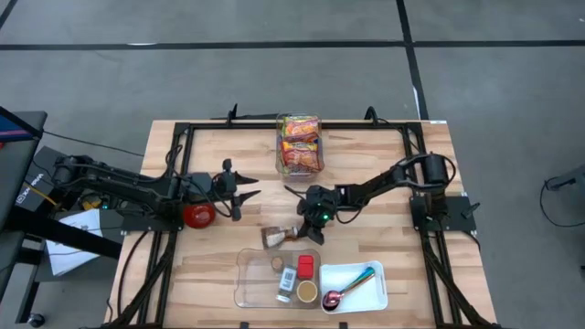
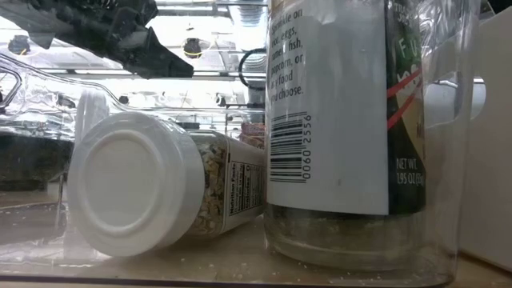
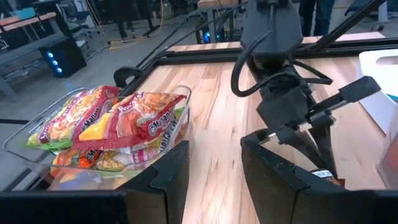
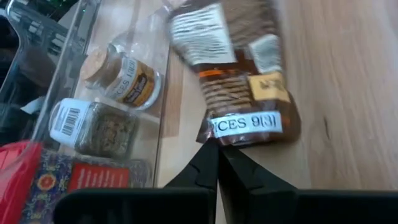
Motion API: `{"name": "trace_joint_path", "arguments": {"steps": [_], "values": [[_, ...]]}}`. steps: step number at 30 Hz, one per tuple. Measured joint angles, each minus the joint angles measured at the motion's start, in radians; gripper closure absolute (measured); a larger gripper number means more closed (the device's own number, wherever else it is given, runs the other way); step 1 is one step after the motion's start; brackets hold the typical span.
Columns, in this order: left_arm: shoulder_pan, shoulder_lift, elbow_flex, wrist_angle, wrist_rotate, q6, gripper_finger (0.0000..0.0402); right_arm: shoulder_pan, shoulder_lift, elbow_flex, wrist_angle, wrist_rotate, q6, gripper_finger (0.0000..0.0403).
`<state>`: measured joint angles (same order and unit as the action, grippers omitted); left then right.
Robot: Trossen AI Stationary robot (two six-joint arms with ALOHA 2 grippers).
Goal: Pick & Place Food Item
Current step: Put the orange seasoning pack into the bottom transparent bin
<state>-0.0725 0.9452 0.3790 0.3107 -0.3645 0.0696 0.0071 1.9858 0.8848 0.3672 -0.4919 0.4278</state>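
A brown snack packet (image 1: pixel 276 238) with a white label lies on the wooden table just beyond the clear tray (image 1: pixel 247 291). It shows in the upper middle of the right wrist view (image 4: pixel 239 74). My right gripper (image 1: pixel 309 228) is at its right end, fingers closed (image 4: pixel 217 152). My left gripper (image 1: pixel 242 187) is open and empty at the table's left-middle, with a gap between its fingers (image 3: pixel 214 180). It points toward the right arm. My right gripper pinches the packet's end seam (image 4: pixel 214 138), below the white label, between its two shut fingers. Only the fingertips meet the edge. The fingers slant down from the table's right side. I cannot tell whether the packet's far part rests on the table.
A clear bin (image 1: pixel 300 143) of noodle packets stands at the far middle and shows in the left wrist view (image 3: pixel 112 124). The clear tray holds spice jars (image 2: pixel 160 192) and a red box (image 1: pixel 305 266). A white tray (image 1: pixel 366 292) with a spoon lies to its right.
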Motion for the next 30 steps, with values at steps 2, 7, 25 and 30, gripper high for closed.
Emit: {"name": "trace_joint_path", "arguments": {"steps": [2,7,25,30], "values": [[-0.006,0.0,0.0,-0.005,0.0,0.0,0.0261,-0.001,-0.008,-0.002,-0.006,-0.003,-0.004,0.0402],[-0.018,0.0,0.0,-0.005,0.0,0.0,0.0261,0.0,-0.065,-0.035,-0.036,0.018,-0.017,0.0402],[-0.02,0.0,0.0,-0.005,0.099,-0.004,0.0261,-0.001,-0.309,-0.195,-0.015,0.185,-0.027,0.0403],[-0.02,0.0,0.0,-0.004,0.118,-0.008,0.0261,-0.002,-0.315,-0.201,-0.014,0.186,-0.027,0.0403]]}}
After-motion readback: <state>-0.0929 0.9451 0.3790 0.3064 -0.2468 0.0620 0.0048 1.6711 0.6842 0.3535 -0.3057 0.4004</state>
